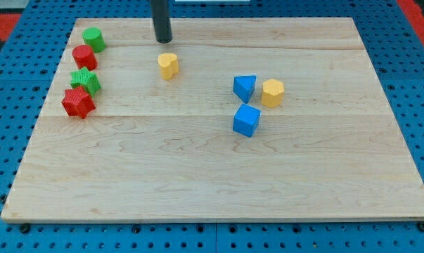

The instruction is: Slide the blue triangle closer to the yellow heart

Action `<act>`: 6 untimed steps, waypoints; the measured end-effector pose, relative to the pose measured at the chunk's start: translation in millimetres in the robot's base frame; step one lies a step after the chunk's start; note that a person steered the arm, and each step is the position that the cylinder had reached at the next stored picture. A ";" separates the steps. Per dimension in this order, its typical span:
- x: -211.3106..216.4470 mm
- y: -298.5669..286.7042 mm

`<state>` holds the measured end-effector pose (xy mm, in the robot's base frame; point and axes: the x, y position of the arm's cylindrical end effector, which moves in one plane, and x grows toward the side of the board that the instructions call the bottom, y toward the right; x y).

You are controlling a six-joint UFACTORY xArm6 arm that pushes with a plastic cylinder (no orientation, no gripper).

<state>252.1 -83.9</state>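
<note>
The blue triangle (245,88) lies right of the board's middle, close to a yellow hexagon (272,93) on its right. The yellow heart (168,65) lies to its upper left, a good gap away. My tip (162,40) is at the view's top, just above the yellow heart and slightly left of it, not touching it. It is far from the blue triangle.
A blue cube (246,120) sits just below the blue triangle. At the view's left stand a green cylinder (93,39), a red cylinder (84,57), a green star (85,81) and a red star (78,102). The wooden board (212,183) rests on a blue pegboard.
</note>
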 end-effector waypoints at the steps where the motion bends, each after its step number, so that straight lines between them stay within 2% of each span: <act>1: 0.0 0.4; 3: 26.3 22.1; 5: 97.2 188.8; 6: 127.0 219.6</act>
<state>379.2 135.7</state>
